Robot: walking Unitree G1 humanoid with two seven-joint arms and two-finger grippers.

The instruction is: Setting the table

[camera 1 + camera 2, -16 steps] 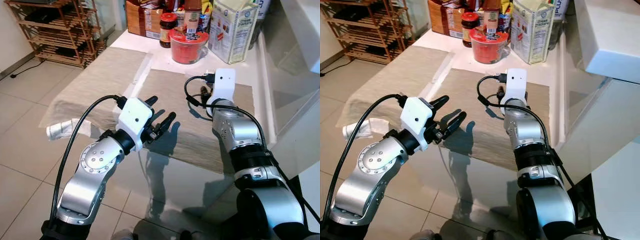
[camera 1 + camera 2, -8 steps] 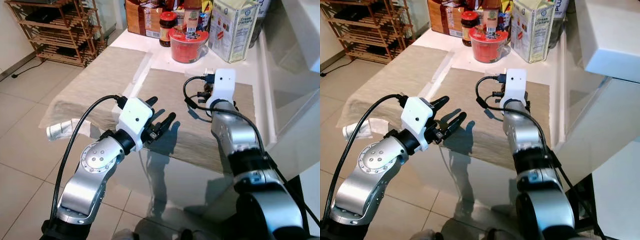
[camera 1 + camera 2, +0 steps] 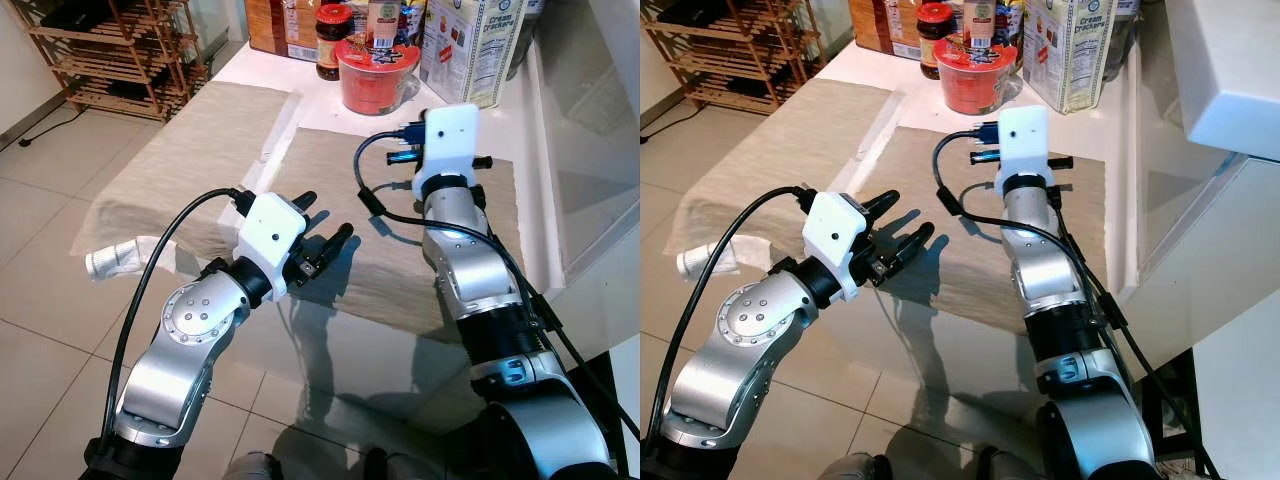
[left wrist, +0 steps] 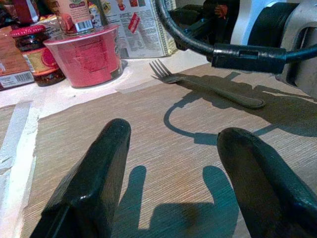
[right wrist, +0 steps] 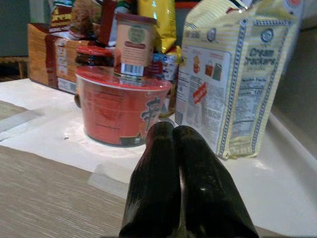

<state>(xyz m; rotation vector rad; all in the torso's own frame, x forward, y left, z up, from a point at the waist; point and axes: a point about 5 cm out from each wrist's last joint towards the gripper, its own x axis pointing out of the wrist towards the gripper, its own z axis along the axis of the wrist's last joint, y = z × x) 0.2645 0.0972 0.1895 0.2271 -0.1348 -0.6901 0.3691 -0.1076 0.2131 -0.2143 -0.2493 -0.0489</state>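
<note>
A fork [image 4: 208,88] lies flat on the right-hand placemat [image 3: 330,200], near that mat's far edge, tines pointing toward the red instant-noodle cup [image 3: 377,77]; it is a plain metal fork with a dark-looking handle that widens to a rounded end, and nothing is touching it. The left wrist view shows it clearly, while in the head views the right arm's wrist housing covers that spot on the mat. The left gripper [image 3: 318,232] hovers over the near part of the same placemat, its two black fingers [image 4: 94,183] spread wide apart with nothing between them. The right gripper [image 5: 177,183] is held above the far edge of the placemat, its fingers pressed together and empty, pointing at the noodle cup and the cream-cracker bag [image 5: 237,79] at the table's far edge. The right wrist view makes out the bag's printed label, a dark jar with a red lid [image 5: 94,55] behind the cup and a small tub [image 5: 135,44] sitting on the cup's lid. A second placemat [image 3: 200,140] lies to the left, its near corner hanging over the table edge, with a rolled white cloth [image 3: 118,258] beside that corner.
</note>
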